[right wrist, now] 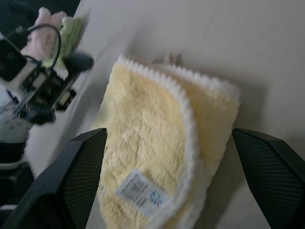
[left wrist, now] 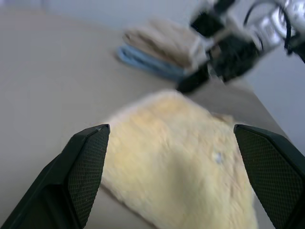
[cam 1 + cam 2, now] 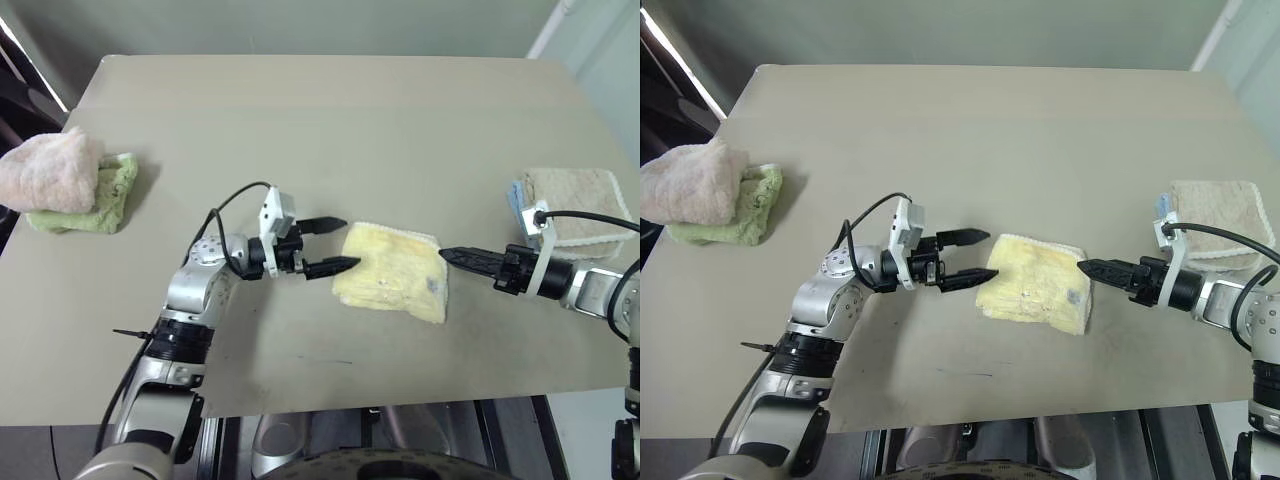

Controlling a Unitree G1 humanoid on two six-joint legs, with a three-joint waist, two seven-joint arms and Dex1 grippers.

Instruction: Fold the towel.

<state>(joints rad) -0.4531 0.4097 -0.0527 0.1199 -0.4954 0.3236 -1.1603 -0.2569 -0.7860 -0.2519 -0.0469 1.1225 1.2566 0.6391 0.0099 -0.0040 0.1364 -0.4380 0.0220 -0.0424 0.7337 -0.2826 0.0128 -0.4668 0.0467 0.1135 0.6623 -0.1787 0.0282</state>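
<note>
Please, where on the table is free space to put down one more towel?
Free: the table's far half beyond the yellow towel, and the near edge strip. Crowded: pink and green towels at left, beige towel at right.

The two eye views look from the robot's head, forward and steeply down over the surface (image 3: 330,130), taking in nearly all of it from a fair distance; the right eye sits slightly aside, so things shift a little between them. The towel (image 3: 392,272) lies just below centre, toward 5 o'clock. The left wrist view looks low and close along the left pincer (image 3: 330,245) across the towel (image 2: 181,157) toward the right pincer (image 2: 193,82). The right wrist view looks down at close range over the right pincer (image 3: 450,255) onto the same towel (image 1: 152,157), with the left pincer (image 1: 78,62) at 10 o'clock. All four views share the towel.
</note>
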